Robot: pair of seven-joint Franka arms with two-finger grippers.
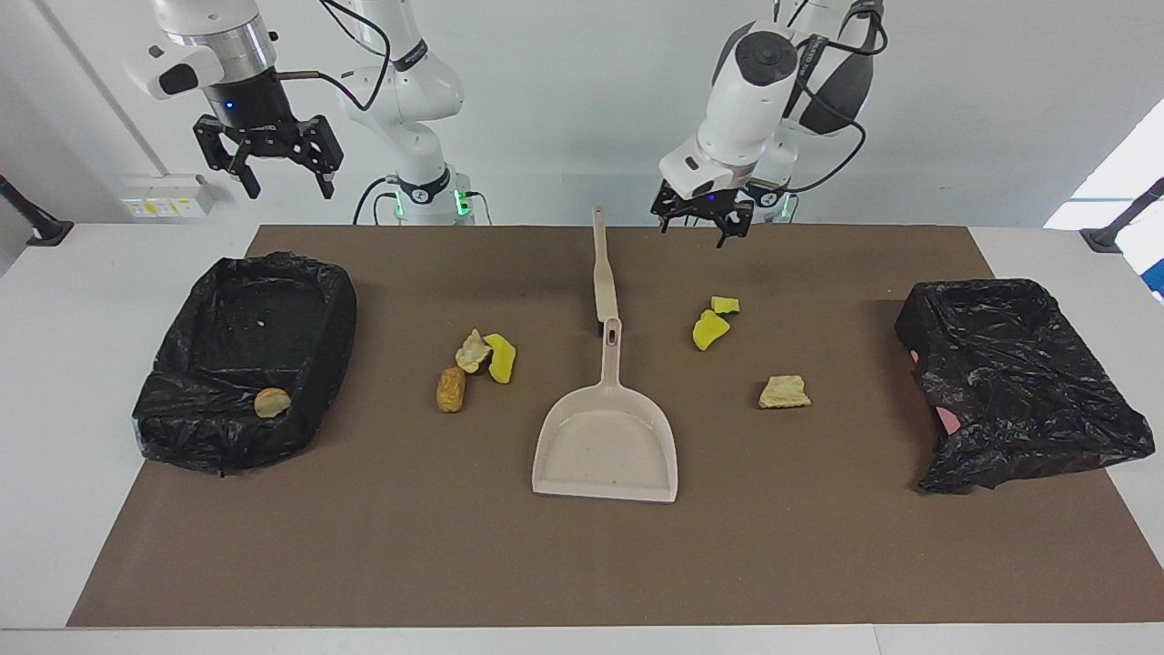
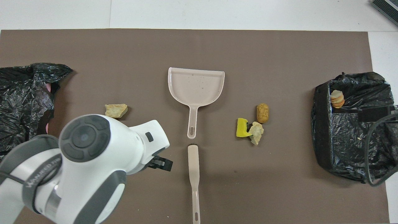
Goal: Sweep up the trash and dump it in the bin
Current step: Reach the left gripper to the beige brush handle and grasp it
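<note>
The trash lies in two groups on the brown mat. Toward the right arm's end are a yellow sponge chunk, a pale lump and an orange-brown lump. Toward the left arm's end are two yellow chunks and a beige lump. The beige dustpan lies mid-mat, and the brush lies nearer the robots. My left gripper hangs open and empty beside the brush handle. My right gripper waits open, high up.
A black-bagged bin at the right arm's end holds one pale lump. A second black-bagged bin stands at the left arm's end. In the overhead view the left arm hides the two yellow chunks.
</note>
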